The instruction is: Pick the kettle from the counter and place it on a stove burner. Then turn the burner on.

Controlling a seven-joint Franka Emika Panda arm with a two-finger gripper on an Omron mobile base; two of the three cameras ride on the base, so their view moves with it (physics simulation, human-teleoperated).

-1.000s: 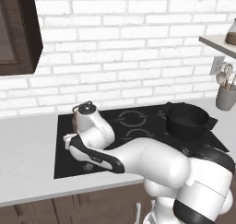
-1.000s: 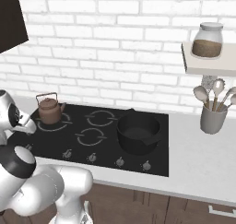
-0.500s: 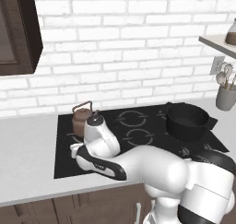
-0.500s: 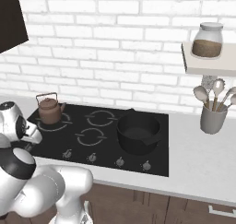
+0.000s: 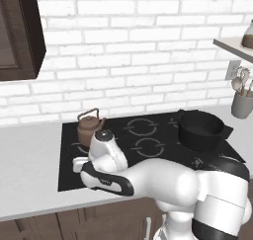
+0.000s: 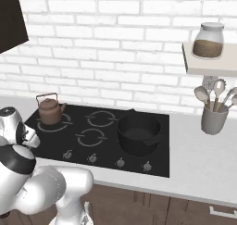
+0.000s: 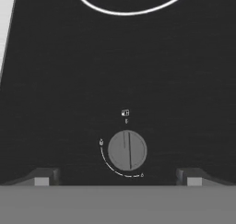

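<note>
Kettle (image 5: 90, 128) seated on stove burner (image 6: 52, 125), left of frame. Gripper (image 7: 118, 181) jaws spread wide, positioned over grey knob (image 7: 127, 150), lower centre.

The pale grey bench (image 6: 194, 168) carries a black glass cooktop (image 6: 152, 122). On the cooktop stand the kettle (image 6: 50, 110), at its back left ring, and a black pot (image 6: 138, 134) to the right. A grey utensil holder (image 6: 214, 120) stands on the bench.
</note>
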